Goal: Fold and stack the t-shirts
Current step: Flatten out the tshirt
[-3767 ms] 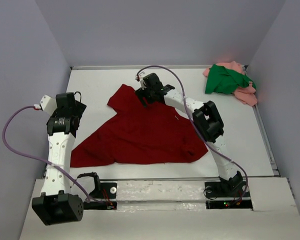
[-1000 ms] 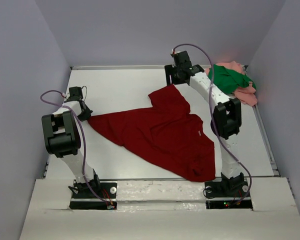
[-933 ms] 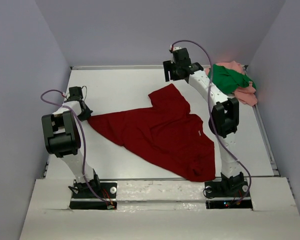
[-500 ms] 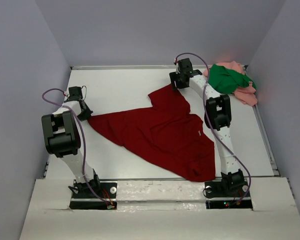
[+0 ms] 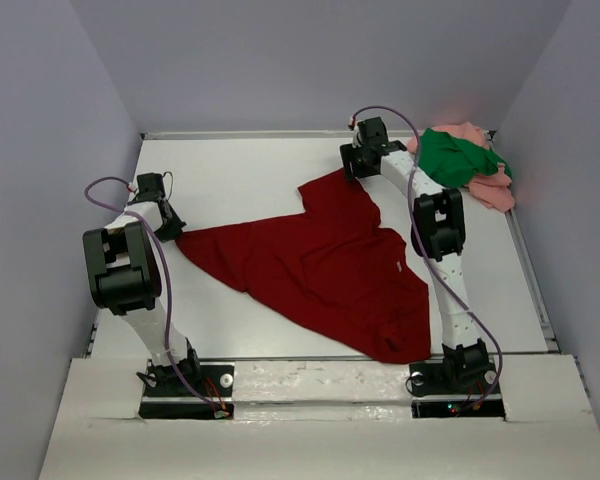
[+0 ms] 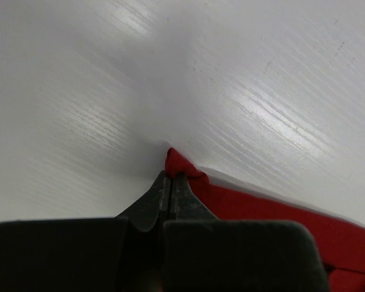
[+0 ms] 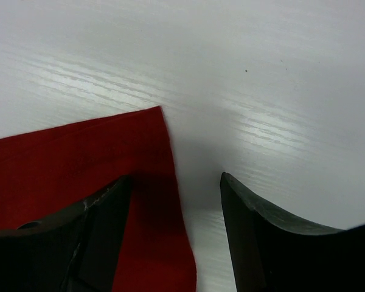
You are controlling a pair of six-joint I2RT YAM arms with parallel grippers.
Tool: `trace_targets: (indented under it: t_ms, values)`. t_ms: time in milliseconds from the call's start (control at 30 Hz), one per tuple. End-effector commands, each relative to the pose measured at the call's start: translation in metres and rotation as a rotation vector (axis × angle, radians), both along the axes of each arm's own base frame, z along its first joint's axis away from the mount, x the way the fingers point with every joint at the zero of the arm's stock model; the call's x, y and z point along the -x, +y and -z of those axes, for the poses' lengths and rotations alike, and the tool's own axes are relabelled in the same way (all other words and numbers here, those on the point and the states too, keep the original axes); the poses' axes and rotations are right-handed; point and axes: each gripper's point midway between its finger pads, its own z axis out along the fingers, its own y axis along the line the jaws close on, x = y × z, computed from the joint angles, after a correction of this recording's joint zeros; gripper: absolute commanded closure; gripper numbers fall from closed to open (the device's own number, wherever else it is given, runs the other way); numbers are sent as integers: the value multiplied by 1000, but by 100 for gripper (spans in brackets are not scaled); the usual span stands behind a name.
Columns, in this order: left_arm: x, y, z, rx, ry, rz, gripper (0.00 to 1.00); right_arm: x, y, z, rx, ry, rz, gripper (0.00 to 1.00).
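1. The left gripper is pressed together on a small bunched corner of the dark red shirt, pinning it low over the white table near the left side. It has not budged in the last second.

2. The right gripper is spread wide. One finger hangs over the red cloth and the other over bare table, so the jaws straddle the shirt's edge just short of its far corner. A moment ago it stood higher and further back, clear of the cloth, and it has since dropped in over that corner. I cannot tell whether the fingers touch the fabric yet.

3. A few seconds back the red shirt lay as a rumpled triangle. Now it is drawn out long, from the left pinch across to the far right corner, with its lower part trailing toward the right arm's base.

4. To my eye this is a re-grip: with the jaws shut on that corner, the two arms could pull the shirt flat for folding.

5. The green shirt and pink shirt sit heaped in the far right corner, unfolded.
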Motion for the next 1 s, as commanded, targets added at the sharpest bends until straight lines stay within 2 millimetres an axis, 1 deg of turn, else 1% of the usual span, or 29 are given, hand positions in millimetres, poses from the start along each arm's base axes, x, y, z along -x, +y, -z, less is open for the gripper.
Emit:
trace_targets:
  t_ms: [0, 133, 300, 367, 400, 433, 500, 533, 567, 600, 633, 700, 733, 767, 800, 833, 867, 933, 967]
  values:
    - [-10, -3, -14, 5, -34, 33, 100, 12, 22, 0, -100, 34, -38, 36]
    - [-12, -4, -13, 9, -32, 38, 100, 9, 22, 13, -91, 44, -29, 39]
    - [-12, -3, -15, 4, -34, 39, 100, 17, 31, 23, -140, 89, -43, 43]
    - [-13, -4, -12, 7, -28, 42, 100, 26, 41, 28, -119, 101, -66, 44]
    - [-13, -4, -12, 8, -28, 42, 100, 27, 39, 31, -107, 105, -67, 44]
    - [-13, -3, -11, 10, -27, 42, 100, 32, 44, 33, -93, 107, -80, 44]
    - [-15, -4, -10, 14, -27, 44, 100, 36, 36, 42, -55, 118, -69, 44]
    - [-15, -4, -10, 13, -26, 45, 100, 39, 39, 45, -44, 124, -73, 45]
    - [-16, -5, -11, 14, -28, 48, 100, 40, 35, 48, -28, 129, -60, 47]
    - [-16, -4, -11, 13, -29, 45, 100, 41, 32, 52, -14, 135, -53, 52]
    - [-16, -4, -11, 13, -28, 47, 100, 40, 28, 52, 7, 131, -35, 55]
    - [-16, -4, -10, 9, -25, 48, 100, 38, 23, 53, 29, 124, -19, 64]
    - [-16, -3, -11, 8, -26, 51, 100, 36, 22, 53, 40, 120, -16, 76]
    - [-18, -4, -12, 8, -31, 53, 100, 35, 20, 54, 46, 118, -12, 85]
    - [-18, -3, -12, 9, -31, 54, 100, 33, 15, 54, 70, 109, 7, 95]
    - [-19, -4, -13, 7, -35, 64, 100, 30, 13, 53, 86, 99, 14, 100]
    - [-19, -4, -13, 8, -38, 69, 100, 29, 11, 52, 93, 93, 17, 100]
    - [-24, -4, -17, 1, -54, 80, 100, 24, 11, 42, 92, 71, 29, 100]
    - [-29, -8, -21, 15, -74, 110, 100, 20, 11, 27, 81, 44, 43, 100]
